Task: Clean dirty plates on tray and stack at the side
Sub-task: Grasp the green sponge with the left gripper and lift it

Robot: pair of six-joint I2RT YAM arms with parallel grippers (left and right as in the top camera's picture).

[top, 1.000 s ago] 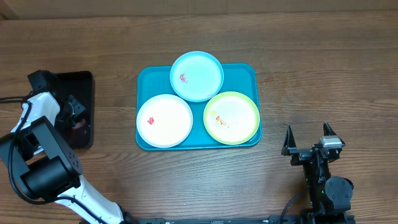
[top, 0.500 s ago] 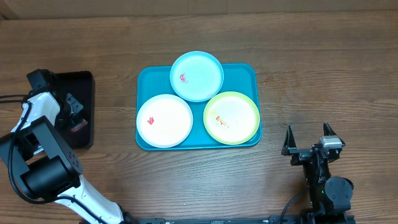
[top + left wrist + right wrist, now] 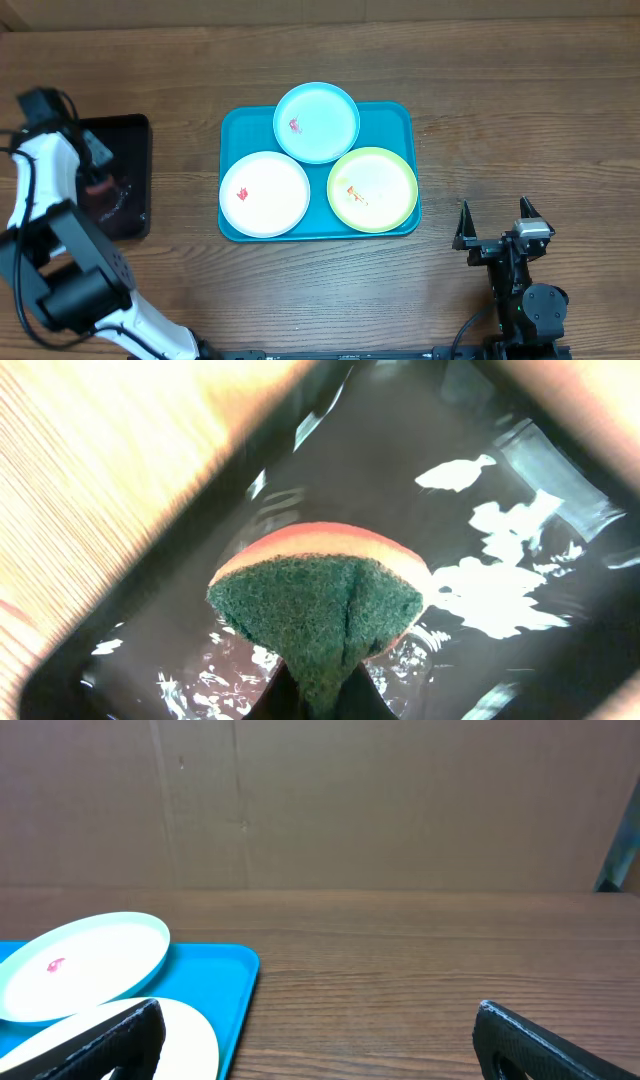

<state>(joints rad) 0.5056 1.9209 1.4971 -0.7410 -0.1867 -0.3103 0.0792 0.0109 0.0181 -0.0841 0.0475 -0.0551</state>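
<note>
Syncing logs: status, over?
Left gripper shut on sponge over black tray. Right gripper open. White plate, blue plate, yellow-green plate smeared, on turquoise tray. No blockers.

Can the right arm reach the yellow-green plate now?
Probably yes: the right arm has open, empty jaws; the yellow-green plate lies uncovered in the tray corner nearest it, with nothing between.

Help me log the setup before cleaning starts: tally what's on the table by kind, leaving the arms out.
Plates: 3 (white plate, light blue plate, yellow-green plate)
Trays: 2 (turquoise tray, black tray)
Sponges: 1 (sponge, orange with a green scrub face)
Total: 6
</note>
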